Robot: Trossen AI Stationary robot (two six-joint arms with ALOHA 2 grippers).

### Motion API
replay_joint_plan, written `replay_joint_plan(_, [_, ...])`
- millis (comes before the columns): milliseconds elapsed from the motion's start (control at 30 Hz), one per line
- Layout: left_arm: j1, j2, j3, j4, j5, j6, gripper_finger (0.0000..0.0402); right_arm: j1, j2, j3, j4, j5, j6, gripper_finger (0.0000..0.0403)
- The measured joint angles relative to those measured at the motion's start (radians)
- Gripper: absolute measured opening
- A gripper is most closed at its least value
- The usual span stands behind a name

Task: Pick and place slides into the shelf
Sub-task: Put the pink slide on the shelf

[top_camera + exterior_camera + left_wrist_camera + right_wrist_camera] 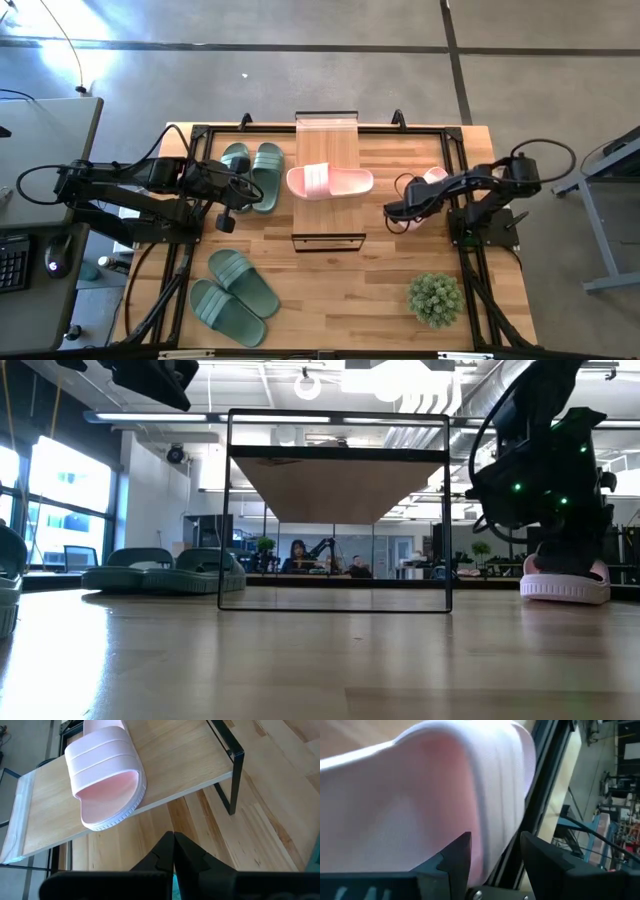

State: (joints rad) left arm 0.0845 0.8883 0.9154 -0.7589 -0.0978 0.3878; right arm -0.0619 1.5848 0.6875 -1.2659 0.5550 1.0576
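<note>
On a pale wood-plank desk (340,290), one pink slide (330,181) already lies on the shelf (326,140) — a light plank carried on a thin black metal frame — resting flat across the board, its wide ribbed strap up. The second pink slide (434,177) sits on the desk near the right edge, and the right tool (400,212) hangs over it with its fingers parted on either side of the smooth rubber strap, apparently placed for a grasp; whether they press it yet cannot be told. The left tool (226,220), fingers pressed together and empty, waits beside the shelf. Two sage-green slides (253,172) lie paired at the far left of the desk, two more (232,293) at the near left, all untouched. A small potted plant (435,297) stands at the near right corner.
</note>
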Motion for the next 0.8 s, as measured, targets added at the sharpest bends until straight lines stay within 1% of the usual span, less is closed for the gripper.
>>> replay_joint_plan(100, [0.0,0.0,0.0,0.0,0.0,0.0,0.0001,-0.028,0.0,-0.004,0.001,0.017,-0.002,0.0152])
replay_joint_plan(200, [0.0,0.0,0.0,0.0,0.0,0.0,0.0001,-0.047,0.0,-0.004,0.01,0.028,-0.016,0.0127])
replay_joint_plan(300, [0.0,0.0,0.0,0.0,0.0,0.0,0.0001,-0.063,0.0,-0.004,0.042,0.039,-0.053,0.0089])
replay_joint_plan(467, [0.0,0.0,0.0,0.0,0.0,0.0,0.0001,-0.085,0.0,-0.004,0.07,0.042,-0.115,0.0013])
replay_joint_plan(500, [0.0,0.0,0.0,0.0,0.0,0.0,0.0001,-0.085,0.0,-0.004,0.068,0.047,-0.116,0.0007])
replay_joint_plan(633, [0.0,0.0,0.0,0.0,0.0,0.0,0.0001,-0.078,-0.008,0.005,0.022,0.054,-0.085,0.0006])
replay_joint_plan(800, [0.0,0.0,0.0,0.0,0.0,0.0,0.0001,-0.036,-0.074,0.054,-0.103,0.053,-0.041,0.0002])
